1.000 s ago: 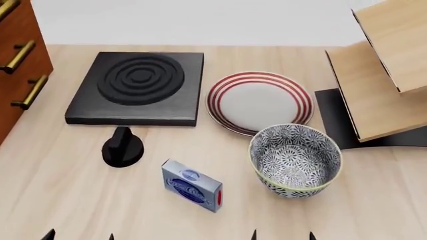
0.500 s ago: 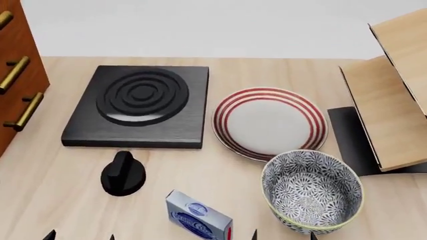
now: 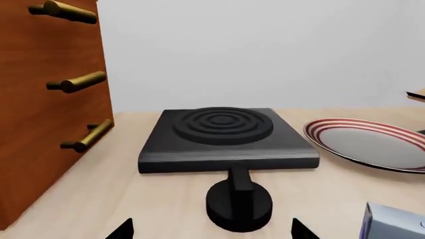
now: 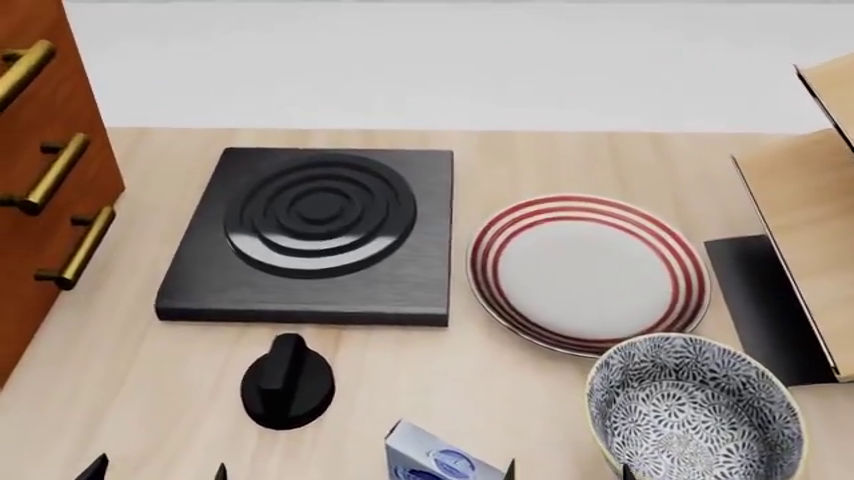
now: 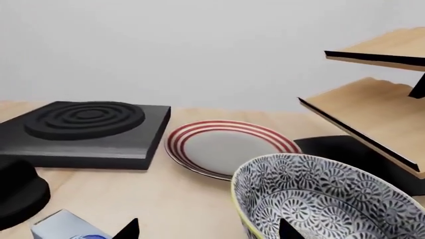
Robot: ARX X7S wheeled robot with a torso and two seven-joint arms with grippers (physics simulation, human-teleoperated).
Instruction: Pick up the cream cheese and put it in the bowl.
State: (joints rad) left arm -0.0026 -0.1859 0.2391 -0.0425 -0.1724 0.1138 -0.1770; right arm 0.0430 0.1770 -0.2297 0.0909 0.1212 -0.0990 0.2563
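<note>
Cream cheese (image 4: 434, 458) stands at the near table edge, left of the bowl (image 4: 694, 420), untouched. Both grippers show fingertips spread, empty. Risk: the box is nearly out of the head view; a blind approach could topple it or strike the bowl.

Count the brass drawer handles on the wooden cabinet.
3, stacked down the brown wooden cabinet front at the table's left edge: top brass handle, middle brass handle, bottom brass handle. More may lie outside the view.
</note>
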